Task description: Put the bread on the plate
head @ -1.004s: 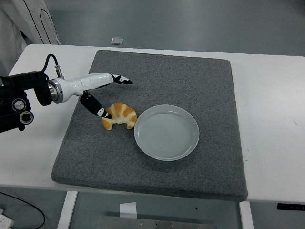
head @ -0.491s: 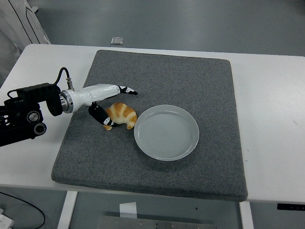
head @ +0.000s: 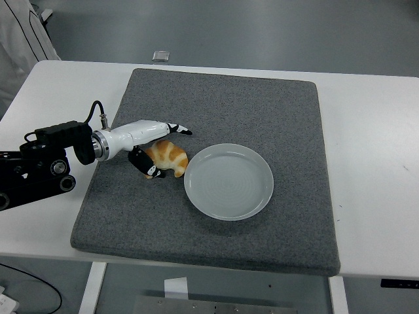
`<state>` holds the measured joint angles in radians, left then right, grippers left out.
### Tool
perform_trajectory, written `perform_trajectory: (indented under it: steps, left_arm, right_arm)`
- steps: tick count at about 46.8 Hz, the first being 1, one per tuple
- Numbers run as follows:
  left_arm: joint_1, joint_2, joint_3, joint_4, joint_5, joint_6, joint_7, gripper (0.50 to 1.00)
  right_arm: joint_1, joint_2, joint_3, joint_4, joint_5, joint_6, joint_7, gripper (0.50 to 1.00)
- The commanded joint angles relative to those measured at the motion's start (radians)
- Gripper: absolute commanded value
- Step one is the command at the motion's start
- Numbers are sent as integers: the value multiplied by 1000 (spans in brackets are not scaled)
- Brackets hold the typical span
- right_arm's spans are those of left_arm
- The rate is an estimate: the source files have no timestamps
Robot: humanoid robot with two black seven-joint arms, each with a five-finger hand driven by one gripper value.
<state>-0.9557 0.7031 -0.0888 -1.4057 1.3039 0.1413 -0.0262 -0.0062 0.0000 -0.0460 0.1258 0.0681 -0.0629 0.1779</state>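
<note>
A golden croissant-shaped bread (head: 169,157) lies on the grey mat (head: 216,104), just left of an empty white plate (head: 228,180). My left hand (head: 161,148) reaches in from the left with a black forearm and a white hand with black fingertips and thumb. Its upper fingers (head: 177,129) stretch over the bread's far side and its thumb (head: 149,167) is at the bread's near left end. The fingers bracket the bread but have not closed on it. The bread rests on the mat, right up against the plate's rim. My right arm is out of view.
The mat covers most of the white table (head: 373,144). A small grey object (head: 161,56) lies at the table's far edge. A person's white sleeve (head: 19,33) shows at the top left.
My left arm has moved right and nearer, bringing the fingers and thumb close around the bread. The bread and plate have not moved.
</note>
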Motion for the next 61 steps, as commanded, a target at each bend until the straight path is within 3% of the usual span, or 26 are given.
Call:
perform_trajectory:
  steps: [1, 16, 26, 45, 61]
  left_arm:
    - [0, -1, 0, 1, 2, 0, -1, 979]
    - [-2, -1, 9, 2, 11, -9, -4, 956]
    - [-2, -1, 15, 2, 12, -17, -3, 862]
    - [-3, 3, 15, 1, 15, -20, -3, 851]
    - [-3, 7, 17, 1, 23, -28, -4, 709]
  right_arm:
    - [0, 0, 0, 0, -1, 0, 0, 932]
    - [0, 0, 0, 0, 1, 0, 0, 932]
    - [0, 0, 0, 0, -1, 0, 0, 932]
    - [0, 0, 0, 0, -1, 0, 0, 932]
    - [0, 0, 0, 0, -1, 0, 0, 932]
